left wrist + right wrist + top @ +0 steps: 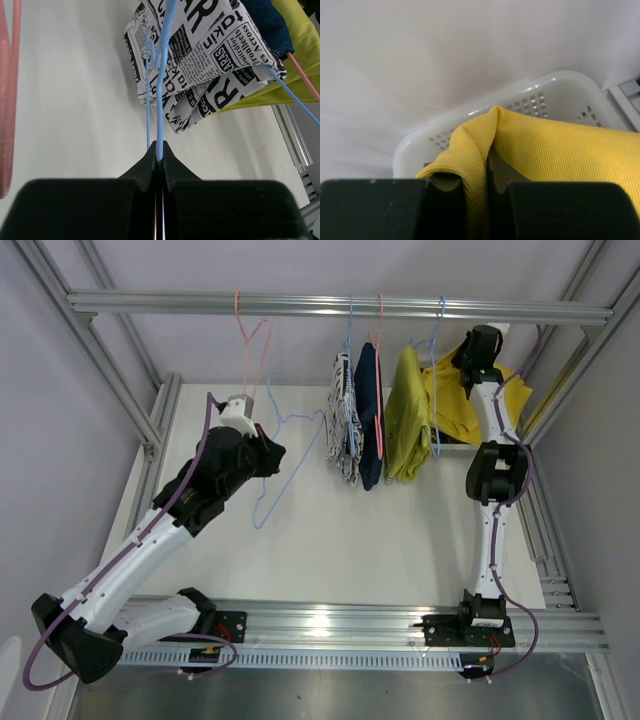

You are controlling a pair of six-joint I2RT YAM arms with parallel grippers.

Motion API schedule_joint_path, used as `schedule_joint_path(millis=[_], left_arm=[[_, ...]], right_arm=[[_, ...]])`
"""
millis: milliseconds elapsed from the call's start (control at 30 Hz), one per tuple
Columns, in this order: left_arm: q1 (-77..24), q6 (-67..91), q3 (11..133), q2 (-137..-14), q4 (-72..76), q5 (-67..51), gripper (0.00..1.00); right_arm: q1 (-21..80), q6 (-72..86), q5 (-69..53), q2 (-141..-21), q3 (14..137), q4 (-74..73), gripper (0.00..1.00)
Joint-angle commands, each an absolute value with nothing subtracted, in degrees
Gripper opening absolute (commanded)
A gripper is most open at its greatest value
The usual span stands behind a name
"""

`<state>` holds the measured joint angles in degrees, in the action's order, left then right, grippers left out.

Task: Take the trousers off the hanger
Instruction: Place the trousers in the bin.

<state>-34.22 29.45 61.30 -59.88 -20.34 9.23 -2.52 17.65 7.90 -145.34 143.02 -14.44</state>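
- The left hand (159, 152) is pinched fully shut on a thin blue wire hanger (160, 125), left of the hanging clothes and above the white counter (400, 540).
- The right hand (488, 172) is nearly closed, nipping a fold of the bright yellow trousers (560, 150) at the far right.
- The right wrist view shows a white perforated plastic basket (555, 95) behind the ribbed yellow cloth.
- The top view shows newsprint trousers (343, 425), navy trousers (368, 420) and mustard-olive trousers (405, 425) hanging from the metal rail (300, 305).

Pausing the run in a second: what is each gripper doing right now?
Left gripper: shut on the thin light-blue wire hanger.
Right gripper: shut on the bright yellow ribbed cloth trousers.
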Motion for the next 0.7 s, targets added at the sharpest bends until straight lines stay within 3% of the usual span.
schedule_joint_path(millis=[0, 233, 267, 300, 367, 400, 500, 667], left_arm=[[-33.8, 28.8, 63.6, -58.9, -18.9, 8.3, 0.01], [-33.9, 28.7, 63.8, -59.0, -19.0, 8.0, 0.01], [-33.8, 28.7, 63.8, -59.0, -18.9, 8.0, 0.01], [-33.8, 28.7, 63.8, -58.9, -18.9, 8.0, 0.01], [-33.8, 28.6, 63.7, -58.9, -18.8, 7.7, 0.0], [-33.8, 28.6, 63.7, -59.1, -18.8, 7.7, 0.01], [-33.9, 28.6, 64.0, -59.2, -18.7, 7.0, 0.01], [-33.8, 28.3, 64.0, -59.7, -18.8, 6.5, 0.01]], right_arm=[[-2.6, 19.8, 5.2, -146.5, 147.1, -4.8, 0.0], [-2.5, 21.4, 2.7, -148.3, 147.5, -4.7, 0.01], [-2.5, 21.5, 2.4, -148.4, 147.4, -4.8, 0.08], [-2.3, 21.4, 1.8, -148.2, 147.0, -5.2, 0.33], [-2.2, 21.4, 0.7, -147.7, 146.6, -5.8, 0.53], [-2.1, 21.2, 0.7, -147.6, 146.3, -6.1, 0.7], [-2.0, 21.4, -2.1, -145.9, 144.6, -6.5, 0.84], [-1.9, 23.6, -4.1, -142.3, 144.2, -7.5, 0.88]])
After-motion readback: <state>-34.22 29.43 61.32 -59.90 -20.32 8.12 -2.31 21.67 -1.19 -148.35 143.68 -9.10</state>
